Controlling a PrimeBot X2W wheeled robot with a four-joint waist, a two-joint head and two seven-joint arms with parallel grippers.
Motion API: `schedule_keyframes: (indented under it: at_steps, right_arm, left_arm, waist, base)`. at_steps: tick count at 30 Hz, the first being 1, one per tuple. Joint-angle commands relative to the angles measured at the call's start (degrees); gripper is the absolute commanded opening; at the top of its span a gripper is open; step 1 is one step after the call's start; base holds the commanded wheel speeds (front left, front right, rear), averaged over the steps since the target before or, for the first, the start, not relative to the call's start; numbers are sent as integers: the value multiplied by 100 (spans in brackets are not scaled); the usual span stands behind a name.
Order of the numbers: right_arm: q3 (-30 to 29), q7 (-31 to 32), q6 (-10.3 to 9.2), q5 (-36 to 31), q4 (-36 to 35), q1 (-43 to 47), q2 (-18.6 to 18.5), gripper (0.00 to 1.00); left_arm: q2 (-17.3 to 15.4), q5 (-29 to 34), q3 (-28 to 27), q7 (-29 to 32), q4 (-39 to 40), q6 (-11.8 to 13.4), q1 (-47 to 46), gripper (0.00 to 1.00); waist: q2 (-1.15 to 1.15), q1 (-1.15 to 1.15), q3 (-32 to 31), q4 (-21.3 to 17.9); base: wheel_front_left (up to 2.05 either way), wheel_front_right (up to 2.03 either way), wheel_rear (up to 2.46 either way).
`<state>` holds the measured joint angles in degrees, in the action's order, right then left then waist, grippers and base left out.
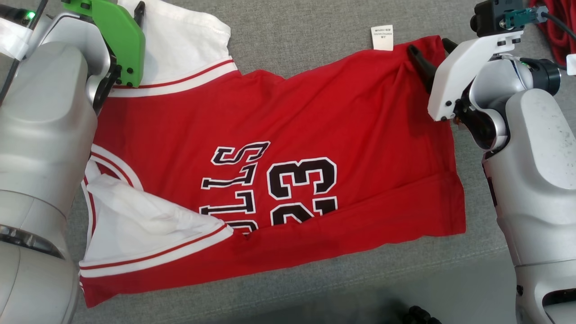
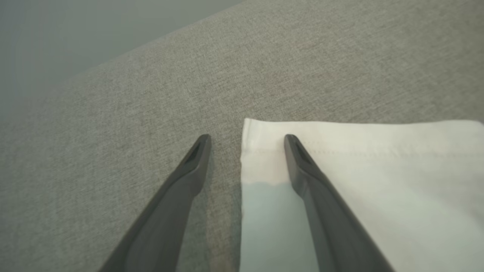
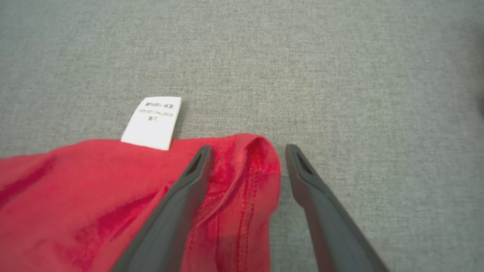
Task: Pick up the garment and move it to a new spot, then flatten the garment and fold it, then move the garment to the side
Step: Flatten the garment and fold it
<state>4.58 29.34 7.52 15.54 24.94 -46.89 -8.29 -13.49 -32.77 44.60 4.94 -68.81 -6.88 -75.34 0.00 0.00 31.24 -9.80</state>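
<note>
My left gripper (image 2: 247, 141) and right gripper (image 3: 247, 151) stand wide and empty over the jersey (image 1: 315, 135), which looks part-folded; the sideways move is not yet done.

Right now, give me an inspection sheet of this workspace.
Surface: grey fabric.
Job's things: red jersey lies spread, a fold covering part of its print; white tag at its far edge.
Clutter: another red cloth at the far right corner.
Grippers: left gripper open over a white sleeve corner; right gripper open, a jersey corner between its fingers.
Cables: black cable at the far right.
Surroundings: dark object at the near edge, unclear.
</note>
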Motion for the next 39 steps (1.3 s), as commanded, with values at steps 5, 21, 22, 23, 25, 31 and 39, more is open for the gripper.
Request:
schedule_keyframes:
  at_steps: [5, 21, 22, 23, 25, 31, 39]
  right_arm:
    - [85, -59, -7, 77, 31, -84, -28, 100]
    - [118, -1, -7, 49, -45, -94, -47, 30]
    - [107, -5, -7, 42, -53, -83, -46, 44]
    - [105, -2, -7, 34, -64, -63, -47, 45]
    - [103, 22, -8, 27, -79, -19, -60, 41]
    - [89, 106, -8, 20, -127, 35, -81, 0]
    - [-11, -69, -8, -16, -206, 46, -99, 0]
  left_arm:
    - [26, -102, 3, 195, -124, 61, -83, 83]
    - [58, -216, 53, 366, -220, 77, -107, 0]
    - [61, -228, 56, 361, -221, 72, -101, 0]
    - [62, -230, 60, 351, -224, 69, -93, 0]
    - [61, -231, 62, 310, -224, 70, -79, 0]
    - [69, -273, 68, 217, -215, 99, -66, 0]
    - [93, -350, -53, -416, -50, 334, -186, 0]
  waist:
    - [0, 0, 52, 14]
    - [0, 0, 39, -5]
    - [0, 0, 32, -5]
    - [0, 0, 25, -6]
    - [0, 0, 9, -6]
    - [0, 0, -15, -7]
    - [0, 0, -39, 75]
  base:
    - [0, 0, 0]
    - [0, 0, 0]
    - [0, 0, 0]
    - [0, 0, 0]
    - [0, 0, 0]
    - [0, 0, 0]
    - [0, 0, 0]
